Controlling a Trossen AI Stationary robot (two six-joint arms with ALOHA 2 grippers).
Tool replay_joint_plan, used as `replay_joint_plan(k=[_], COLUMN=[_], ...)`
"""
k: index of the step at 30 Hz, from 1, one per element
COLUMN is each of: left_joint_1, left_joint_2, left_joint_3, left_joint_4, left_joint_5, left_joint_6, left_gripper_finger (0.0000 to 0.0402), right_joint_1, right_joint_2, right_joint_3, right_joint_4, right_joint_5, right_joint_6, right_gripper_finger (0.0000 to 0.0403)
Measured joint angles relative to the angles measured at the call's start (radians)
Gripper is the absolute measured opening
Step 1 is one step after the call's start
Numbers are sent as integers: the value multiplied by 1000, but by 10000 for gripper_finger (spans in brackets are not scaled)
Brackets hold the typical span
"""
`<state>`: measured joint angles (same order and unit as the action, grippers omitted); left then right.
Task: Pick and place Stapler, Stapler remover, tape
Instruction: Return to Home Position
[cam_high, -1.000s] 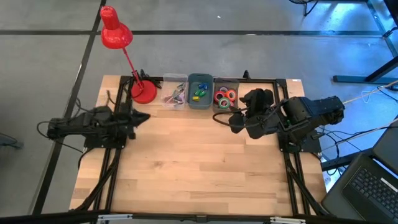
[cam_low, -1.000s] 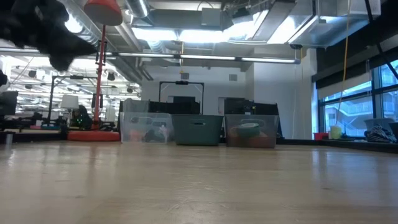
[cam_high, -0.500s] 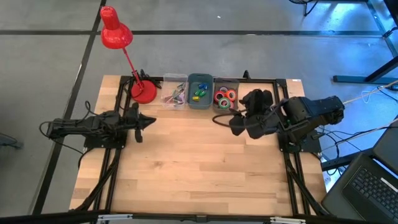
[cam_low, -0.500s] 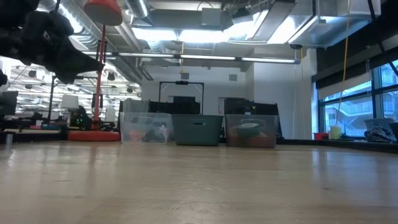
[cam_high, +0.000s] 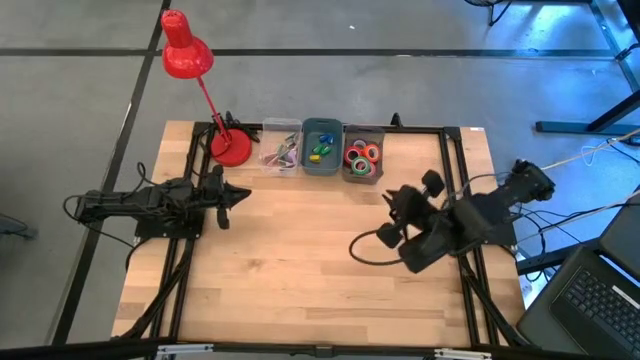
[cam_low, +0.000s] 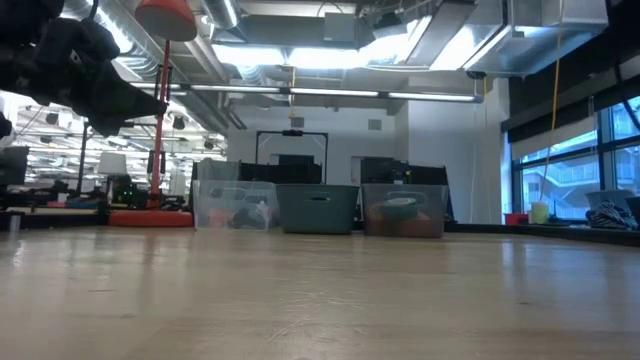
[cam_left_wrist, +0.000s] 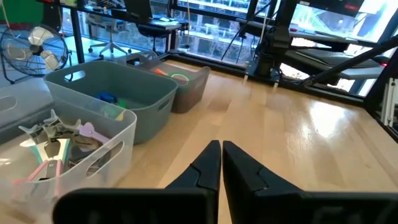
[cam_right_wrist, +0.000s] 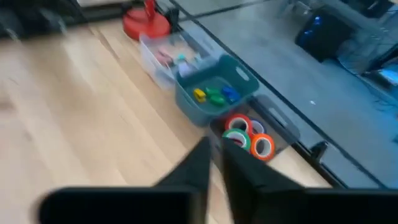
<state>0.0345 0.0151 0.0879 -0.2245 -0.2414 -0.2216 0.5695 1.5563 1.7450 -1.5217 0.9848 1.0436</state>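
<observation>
1. The table (cam_high: 300, 280) has a top of pale wood planks with a fine, streaky grain. Dark metal rails frame it.
2. Three small rectangular plastic bins with rounded corners stand side by side along the far edge. They are a clear bin (cam_left_wrist: 102, 155), a matte blue-grey bin (cam_left_wrist: 140, 102) in the middle, and a smoky bin (cam_left_wrist: 194, 87) that is half see-through.
3. The tape (cam_right_wrist: 249, 138) lies in the smoky bin as flat rings with pale cores, overlapping one another. The red-orange and green rings show plainly.
4. The staplers (cam_right_wrist: 214, 96) sit on the floor of the blue-grey bin. They are small solid pieces, yellow, green and blue, close together.
5. The staple removers (cam_left_wrist: 53, 146) are jumbled in the clear bin. They are thin and claw-shaped, in pastel pink and other pale colours, and show through its glossy wall.
6. The left gripper (cam_left_wrist: 221, 145) hangs above the left side of the table, near the clear bin and facing the row of bins at a slant. Its two dark, wedge-shaped fingers are pressed together, with only a hairline slit between them. It holds nothing.
7. The right gripper (cam_right_wrist: 214, 144) hangs above the right half of the table, well apart from the bins and pointed toward them. Its tapered dark fingers are drawn in to a narrow seam, and nothing is between them.
8. A glossy red lamp (cam_high: 186, 50) has its round base just beside the clear bin. Its thin stem leans out to a bell-shaped shade beyond the table's far left corner.
</observation>
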Motion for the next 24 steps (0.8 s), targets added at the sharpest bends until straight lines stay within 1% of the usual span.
replay_joint_plan(k=[2,4,5,7,10,12,14,16,18,21,24], left_joint_1=[0,0,0,0,0,0,0,0,0,0,0], left_joint_2=[0,0,0,0,0,0,0,0,1,0,1], left_joint_3=[0,0,0,0,0,0,0,0,0,0,0], left_joint_4=[0,0,0,0,-1,-1,-1,-1,-1,-1,-1], left_joint_5=[0,0,0,0,0,0,0,0,0,0,0], left_joint_6=[0,0,0,0,0,0,0,0,0,0,0], left_gripper_finger=[6,4,4,4,7,8,8,6,4,5,8], right_joint_1=[-13,-45,-67,-119,-203,-253,-298,-331,-345,-349,-363], right_joint_2=[-7,-23,-37,-71,-108,-125,-154,-211,-297,-447,-563], right_joint_3=[-92,-198,-256,-382,-591,-710,-811,-924,-1051,-1251,-1425], right_joint_4=[49,166,248,493,923,1106,1201,1278,1377,1575,1800], right_joint_5=[-4,-29,-69,-199,-453,-539,-563,-582,-590,-611,-642], right_joint_6=[-4,-71,-135,-301,-552,-644,-676,-694,-710,-727,-811], right_gripper_finger=[21,10,10,5,4,3,2,2,2,1,1])
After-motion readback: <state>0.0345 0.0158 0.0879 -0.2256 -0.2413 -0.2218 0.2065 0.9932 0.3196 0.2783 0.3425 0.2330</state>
